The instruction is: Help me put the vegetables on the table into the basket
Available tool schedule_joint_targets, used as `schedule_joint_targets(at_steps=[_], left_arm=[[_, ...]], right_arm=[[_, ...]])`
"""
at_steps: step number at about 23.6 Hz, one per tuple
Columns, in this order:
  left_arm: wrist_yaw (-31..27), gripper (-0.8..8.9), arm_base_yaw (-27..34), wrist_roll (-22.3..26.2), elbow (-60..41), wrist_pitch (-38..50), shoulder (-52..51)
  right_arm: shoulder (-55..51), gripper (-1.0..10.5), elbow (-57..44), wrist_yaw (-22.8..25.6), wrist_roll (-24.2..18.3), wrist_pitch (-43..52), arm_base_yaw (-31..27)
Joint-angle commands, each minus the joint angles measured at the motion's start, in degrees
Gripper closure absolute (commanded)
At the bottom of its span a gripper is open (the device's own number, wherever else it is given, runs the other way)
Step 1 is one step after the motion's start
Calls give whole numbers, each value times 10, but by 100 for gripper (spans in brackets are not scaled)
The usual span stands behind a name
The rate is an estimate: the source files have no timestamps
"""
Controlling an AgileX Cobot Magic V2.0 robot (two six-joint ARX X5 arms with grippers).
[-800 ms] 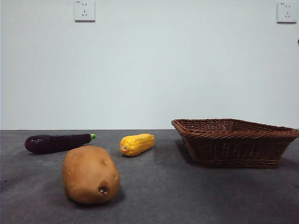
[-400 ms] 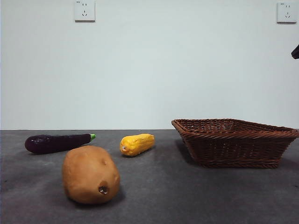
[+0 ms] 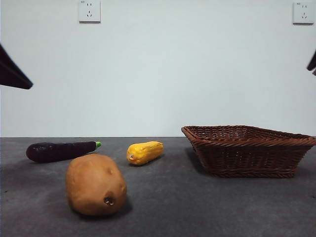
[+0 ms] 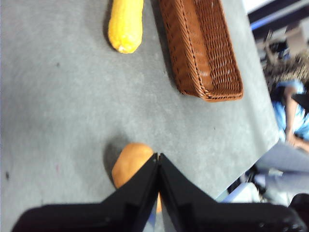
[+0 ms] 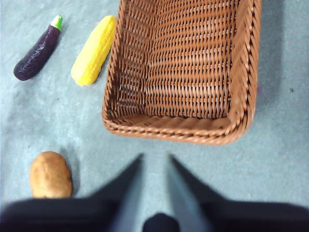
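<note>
A black arm tip [image 3: 12,71] now enters at upper left (absent earlier). Left gripper [image 4: 158,159] is pressed together above the potato [image 3: 96,184]; right gripper [image 5: 154,162] is spread near the basket [image 3: 247,150], which holds nothing.

Looks like a lab/office: bare white wall [image 3: 158,74] w/ sockets [image 3: 89,11]

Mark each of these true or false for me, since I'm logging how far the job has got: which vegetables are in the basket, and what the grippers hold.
1. The basket holds no vegetables. True.
2. The potato lies inside the basket. False: it lies on the table.
3. The left gripper holds nothing. True.
4. The eggplant touches the corn. False: they lie apart.
5. The right gripper grips the corn. False: it is open, holding nothing.
</note>
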Motion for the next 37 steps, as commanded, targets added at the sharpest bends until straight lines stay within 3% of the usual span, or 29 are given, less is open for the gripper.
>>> schedule_joint_targets(at_steps=[1,3,15,24,29,30,35,37], left_arm=[[2,817,-2,43,37,-7,41],[-3,817,-2,43,66,-3,63],[-17,817,-2,82,111,16,83],[-17,817,-2,99,111,17,91],[-17,817,-2,102,111,16,91],[-17,817,-2,102,111,16,91],[-17,817,-2,104,111,16,91],[-17,817,-2,105,111,16,91]], right_arm=[[27,408,15,2,-8,2,0],[58,341,28,7,-10,2,0],[324,347,195,64,-46,-1,0],[497,351,355,70,-66,-31,0],[554,354,378,70,-66,-39,0],[560,370,378,70,-66,-41,0],[574,962,378,69,-71,-40,0],[574,963,378,70,-70,-40,0]])
